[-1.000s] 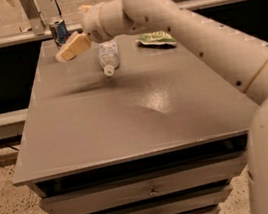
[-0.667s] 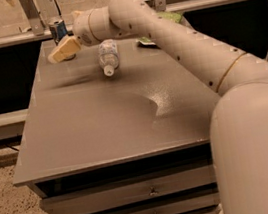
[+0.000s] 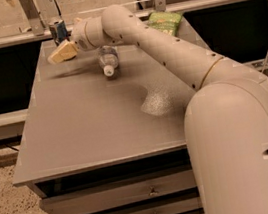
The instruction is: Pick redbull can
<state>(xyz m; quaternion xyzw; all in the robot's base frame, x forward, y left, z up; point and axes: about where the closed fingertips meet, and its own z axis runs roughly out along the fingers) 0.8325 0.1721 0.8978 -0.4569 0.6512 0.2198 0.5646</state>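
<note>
The redbull can (image 3: pixel 57 31) stands upright at the far left corner of the grey table (image 3: pixel 91 126); it is blue and silver with a silver top. My gripper (image 3: pixel 62 53) hovers just in front of the can, slightly below it in the view, with the white arm (image 3: pixel 165 48) reaching across the table from the right. The gripper holds nothing that I can see.
A clear plastic water bottle (image 3: pixel 108 60) with a white cap lies on its side right of the gripper, under the arm. A green chip bag (image 3: pixel 165 21) lies at the far right. A metal rail (image 3: pixel 110 19) runs behind the table. Drawers (image 3: pixel 118 197) sit below the tabletop.
The gripper has swung left along the far side of the table, from left of the bottle to just in front of the can. The can, bottle and bag have not moved.
</note>
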